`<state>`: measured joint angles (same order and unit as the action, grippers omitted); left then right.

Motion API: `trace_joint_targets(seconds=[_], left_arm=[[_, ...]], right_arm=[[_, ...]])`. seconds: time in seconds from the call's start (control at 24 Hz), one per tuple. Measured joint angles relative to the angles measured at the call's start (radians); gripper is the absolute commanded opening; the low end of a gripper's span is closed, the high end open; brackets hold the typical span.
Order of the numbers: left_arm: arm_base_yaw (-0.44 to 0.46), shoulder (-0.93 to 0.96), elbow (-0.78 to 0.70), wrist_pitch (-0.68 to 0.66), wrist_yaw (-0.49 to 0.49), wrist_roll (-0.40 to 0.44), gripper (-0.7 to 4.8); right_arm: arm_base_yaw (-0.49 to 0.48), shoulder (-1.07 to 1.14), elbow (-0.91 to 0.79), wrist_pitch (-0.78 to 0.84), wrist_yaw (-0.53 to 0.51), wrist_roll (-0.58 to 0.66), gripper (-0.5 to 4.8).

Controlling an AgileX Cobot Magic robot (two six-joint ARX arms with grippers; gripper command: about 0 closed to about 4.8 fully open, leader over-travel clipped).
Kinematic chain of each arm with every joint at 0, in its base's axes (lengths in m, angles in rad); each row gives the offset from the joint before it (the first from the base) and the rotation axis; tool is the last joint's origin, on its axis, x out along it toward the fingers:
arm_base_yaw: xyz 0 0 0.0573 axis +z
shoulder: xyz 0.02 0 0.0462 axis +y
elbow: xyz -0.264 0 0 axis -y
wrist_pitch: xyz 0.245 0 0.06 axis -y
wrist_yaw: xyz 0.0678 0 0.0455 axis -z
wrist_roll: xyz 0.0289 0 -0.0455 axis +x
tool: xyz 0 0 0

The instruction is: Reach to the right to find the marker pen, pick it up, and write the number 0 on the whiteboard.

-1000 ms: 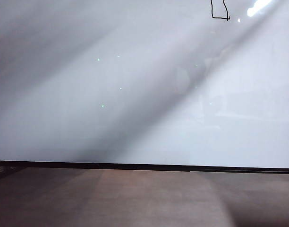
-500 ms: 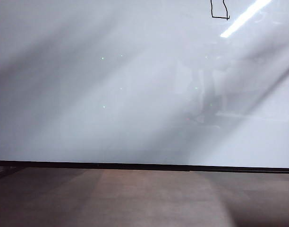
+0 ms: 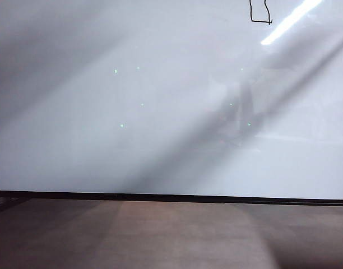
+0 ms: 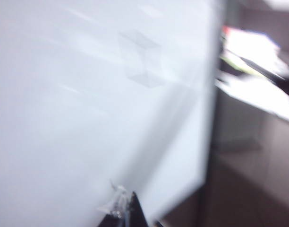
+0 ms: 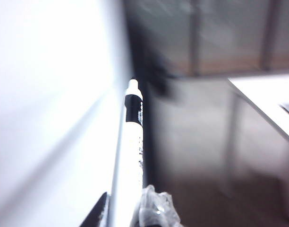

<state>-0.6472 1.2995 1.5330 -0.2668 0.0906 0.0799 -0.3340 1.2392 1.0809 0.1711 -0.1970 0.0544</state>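
The whiteboard (image 3: 104, 112) fills the exterior view, where neither gripper shows. At its top edge is the number 0 (image 3: 261, 22), a boxy black loop cut off by the frame. In the right wrist view my right gripper (image 5: 128, 213) is shut on the marker pen (image 5: 132, 142), a white barrel with a black band and a light tip. The pen lies along the whiteboard (image 5: 50, 94) edge, and I cannot tell whether its tip touches. My left gripper (image 4: 124, 204) is beside the whiteboard (image 4: 88, 118), its dark and clear-wrapped fingers together and holding nothing.
A thin black edge (image 3: 160, 197) runs along the board's bottom, with brown floor (image 3: 171, 235) below it. Past the board's side, the left wrist view shows a blurred cluttered table (image 4: 258, 90). A white tabletop corner (image 5: 272, 104) appears in the right wrist view.
Only the shadows and the bright light streak reflected on the whiteboard have shifted. The drawn loop looks the same.
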Motion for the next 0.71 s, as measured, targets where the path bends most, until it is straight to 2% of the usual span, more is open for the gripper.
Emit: trace_joint_targets(seconds=[0.12,0.25,0.37,0.46,0.54,0.71], left_arm=[[0.176,-0.224,-0.138,-0.060,0.038,-0.035,-0.05],[0.253,-0.375,-0.261,-0.071,0.056,-0.072,-0.05],[0.308,-0.507,-0.367,-0.042,0.056,-0.097,-0.05],[0.330,-0.596,-0.460,-0.040,0.014,-0.121,-0.05],[0.329,-0.676,-0.548,-0.027,-0.032,-0.144,-0.05],[0.328,-0.789,-0.689,0.027,-0.049,-0.160,-0.05]], right_arm=[[0.151,-0.146,0.001,-0.119,0.035,-0.015,-0.04],[0.224,-0.220,-0.007,-0.163,0.066,-0.022,-0.04],[0.277,-0.299,-0.064,-0.166,0.067,-0.022,-0.04],[0.315,-0.356,-0.117,-0.173,0.068,-0.022,-0.04],[0.347,-0.404,-0.176,-0.175,0.071,-0.022,-0.04],[0.405,-0.520,-0.345,-0.181,0.072,-0.004,-0.04]])
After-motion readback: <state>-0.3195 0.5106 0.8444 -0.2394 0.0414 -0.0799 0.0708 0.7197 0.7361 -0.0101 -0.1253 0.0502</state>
